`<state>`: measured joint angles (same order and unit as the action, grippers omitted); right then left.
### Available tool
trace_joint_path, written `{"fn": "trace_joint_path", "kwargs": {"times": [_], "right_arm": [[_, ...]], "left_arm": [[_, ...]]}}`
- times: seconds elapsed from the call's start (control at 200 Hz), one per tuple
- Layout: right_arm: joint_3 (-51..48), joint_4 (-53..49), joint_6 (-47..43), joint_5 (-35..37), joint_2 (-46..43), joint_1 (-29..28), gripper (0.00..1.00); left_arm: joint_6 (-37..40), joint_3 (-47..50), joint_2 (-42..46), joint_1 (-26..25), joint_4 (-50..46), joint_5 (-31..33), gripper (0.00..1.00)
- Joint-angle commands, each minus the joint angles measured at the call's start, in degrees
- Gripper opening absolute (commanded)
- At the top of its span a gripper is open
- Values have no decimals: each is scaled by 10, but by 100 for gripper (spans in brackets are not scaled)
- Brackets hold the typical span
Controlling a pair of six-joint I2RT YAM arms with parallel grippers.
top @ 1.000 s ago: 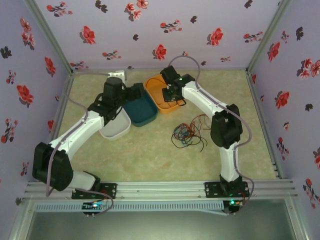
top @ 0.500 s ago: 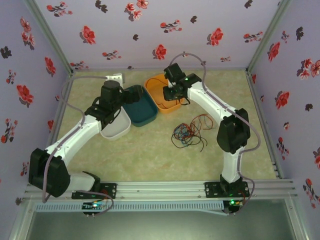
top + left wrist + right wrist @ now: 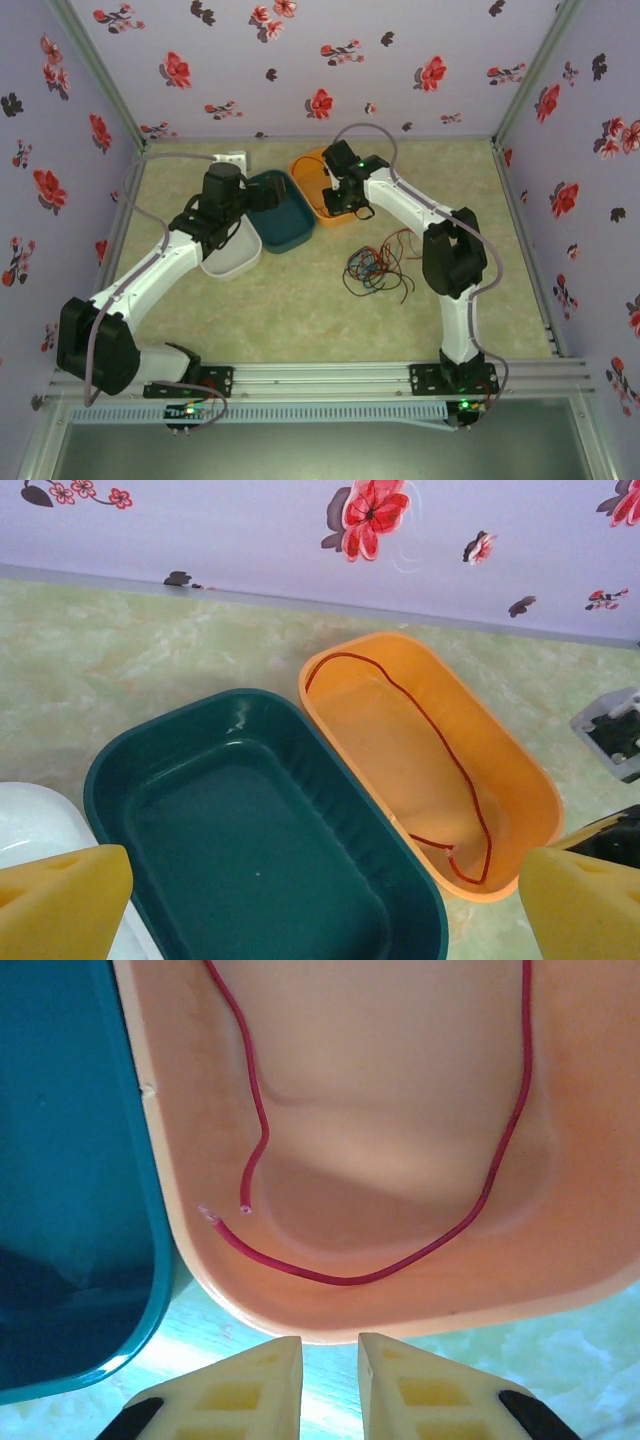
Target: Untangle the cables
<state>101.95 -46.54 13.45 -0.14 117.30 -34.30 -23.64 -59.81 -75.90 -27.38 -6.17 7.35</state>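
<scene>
Top external — cables (image 3: pixel 375 268) tangled, red/blk/blue bundle

Three plastic tubs stand in a slanted row toward the back of the tabletop (image 3: pixel 290 310), whose surface is a pale green marbled pattern. The orange tub (image 3: pixel 400 745) is farthest back. A dark teal tub (image 3: pixel 250 850) sits just beside it, their long rims close together or touching. A white tub (image 3: pixel 232 258) is nearest, against the teal one's other side. A small white piece sits on the left arm's wrist. Lilac walls (image 3: pixel 300 60) printed with red and black flowers enclose three sides. An aluminium rail (image 3: pixel 320 375) runs along the near edge.
</scene>
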Motion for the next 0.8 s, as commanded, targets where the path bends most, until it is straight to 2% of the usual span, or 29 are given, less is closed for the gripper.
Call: {"fn": "trace_joint_path", "kwargs": {"times": [0.0,0.135,0.37,0.615,0.795], "right_arm": [[7,-8,-5,21,-12,-3,23],[-38,4,15,44,-49,7,23],[-211,57,87,55,-173,50,24],[-381,95,153,57,-307,99,26],[-462,117,192,65,-358,123,29]], "left_arm": [[14,7,23,-1,-22,12,100],[9,28,48,0,-29,35,100],[-8,76,109,4,-25,82,100],[-18,114,141,6,7,90,100],[-24,116,131,6,17,86,100]]}}
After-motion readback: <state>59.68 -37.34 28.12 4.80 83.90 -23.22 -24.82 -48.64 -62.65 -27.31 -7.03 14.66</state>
